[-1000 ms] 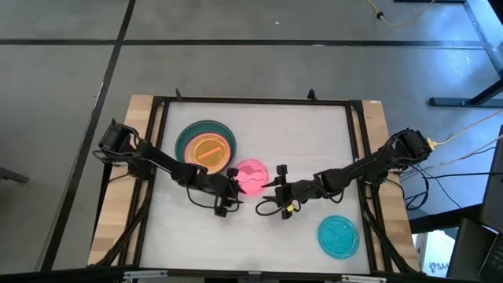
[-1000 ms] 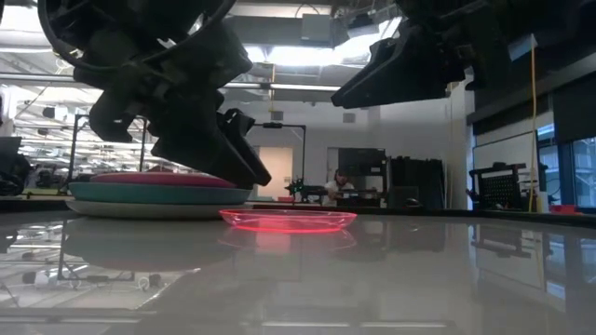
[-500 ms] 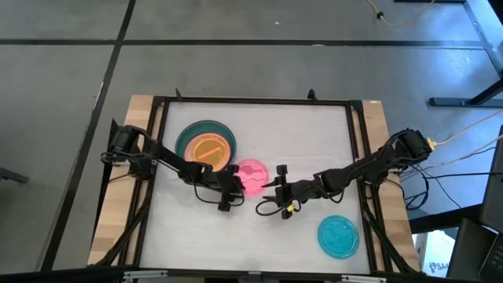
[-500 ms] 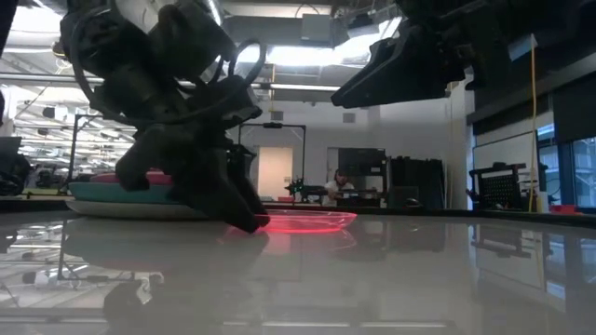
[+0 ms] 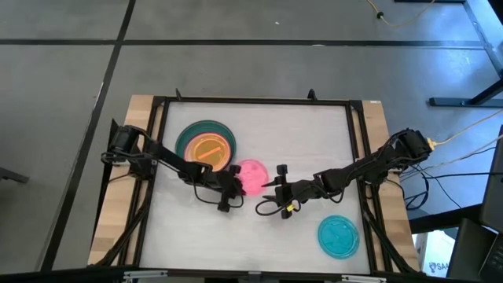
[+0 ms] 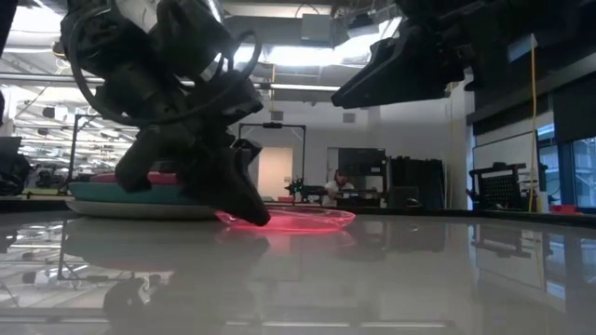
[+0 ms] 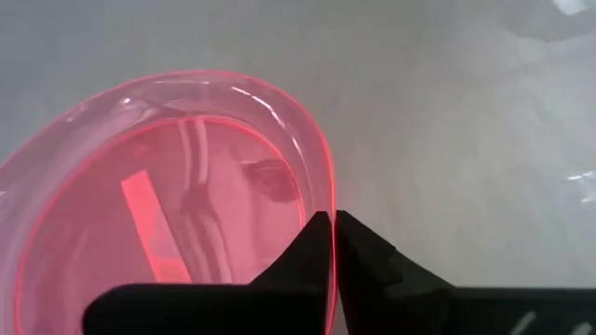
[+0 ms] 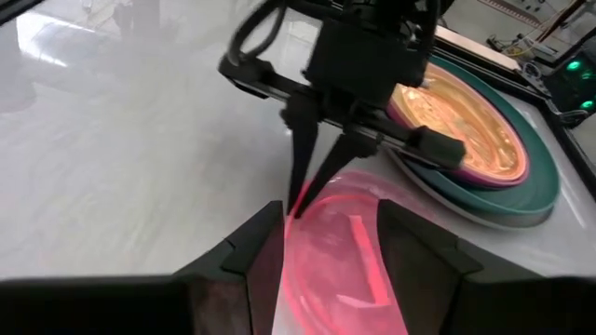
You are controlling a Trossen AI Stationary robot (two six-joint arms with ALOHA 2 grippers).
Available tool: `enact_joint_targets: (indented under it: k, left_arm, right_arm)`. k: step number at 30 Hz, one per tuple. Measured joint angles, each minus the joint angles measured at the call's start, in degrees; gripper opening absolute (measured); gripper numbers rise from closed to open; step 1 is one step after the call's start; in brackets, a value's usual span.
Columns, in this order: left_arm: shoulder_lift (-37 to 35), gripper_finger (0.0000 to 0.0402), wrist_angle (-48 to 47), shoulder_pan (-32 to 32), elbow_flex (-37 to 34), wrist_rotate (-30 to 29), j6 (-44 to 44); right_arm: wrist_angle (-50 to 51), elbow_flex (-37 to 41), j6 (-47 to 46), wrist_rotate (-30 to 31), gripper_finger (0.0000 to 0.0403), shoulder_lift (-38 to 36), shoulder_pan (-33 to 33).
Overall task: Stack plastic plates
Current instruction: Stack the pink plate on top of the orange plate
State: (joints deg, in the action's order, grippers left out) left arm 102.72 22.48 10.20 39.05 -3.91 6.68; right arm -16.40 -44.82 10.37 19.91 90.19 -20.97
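Magenta plate (image 5: 251,174) lies mid-table, right of the plate stack (image 5: 206,146); cyan plate (image 5: 339,236) near right. Low view: left gripper (image 6: 244,210) tilted at its rim. Left wrist: fingertips (image 7: 315,244) pinch the rim. Right wrist: right gripper (image 8: 331,244) spread over it.

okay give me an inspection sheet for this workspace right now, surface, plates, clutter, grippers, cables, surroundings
Surface: white table, glossy, black frame around it.
Job's things: magenta plate at centre; stack with orange plate on top; cyan plate alone near the right front.
Clutter: nothing seen.
Grippers: left gripper shut on the magenta plate's rim; right gripper open, opposite it at the same plate.
Cables: loops along both arms; cords on the floor at right.
Surroundings: grey floor; a person far behind.
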Motion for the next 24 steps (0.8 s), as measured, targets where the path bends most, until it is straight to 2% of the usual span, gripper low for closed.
enact_joint_targets:
  k: [5,12,17,24]
  left_arm:
    - [0.0,0.0002,1.9,0.7,0.0,2.5,1.3]
    - [-0.4,0.0002,3.0,3.5,1.3,2.5,2.9]
    - [-3.4,0.0001,1.7,4.9,1.5,0.6,3.1]
    - [-10.4,0.0001,-4.7,7.1,1.2,-6.9,2.9]
  right_arm:
    - [0.0,-0.1,0.4,0.7,0.0166,0.0,0.0]
    - [2.3,-2.1,1.7,4.1,0.0166,-0.6,0.0]
    - [7.8,-2.4,0.1,4.6,0.0166,-4.3,-0.1]
    - [15.0,-2.4,-2.6,4.6,0.0166,-10.6,-0.1]
